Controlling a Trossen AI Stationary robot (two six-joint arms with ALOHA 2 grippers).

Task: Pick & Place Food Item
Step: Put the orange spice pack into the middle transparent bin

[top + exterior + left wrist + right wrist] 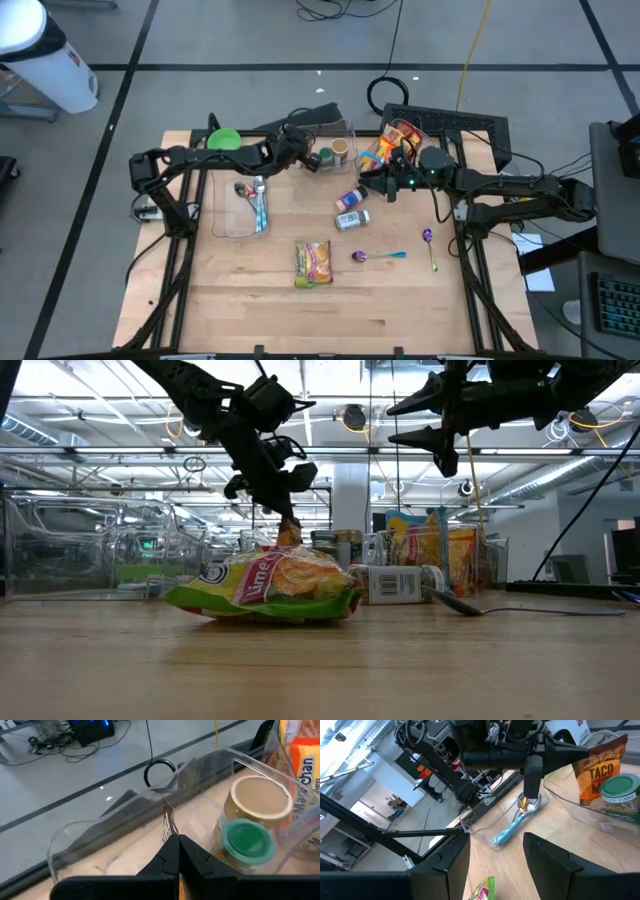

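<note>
My left gripper is shut on a small orange-brown wrapped item. It hangs over the near-left part of a clear bin at the table's far middle. The bin holds a tan-lidded cup and a green-lidded cup. My right gripper hovers open to the right of it, high above the table, with nothing between its fingers. A yellow-green snack packet lies flat on the table's near middle. My left gripper pinches the small wrapped item between its two shut fingers. A thin crinkled end sticks out past the fingertips in the left wrist view. The fingers slant downward toward the far side. The item hangs below them, its lower part inside the bin.
Two small bottles lie at the table's middle, two spoons to the near right. A clear tray on the left holds cutlery. A green bowl stands far left. Snack bags fill a bin at the far right.
</note>
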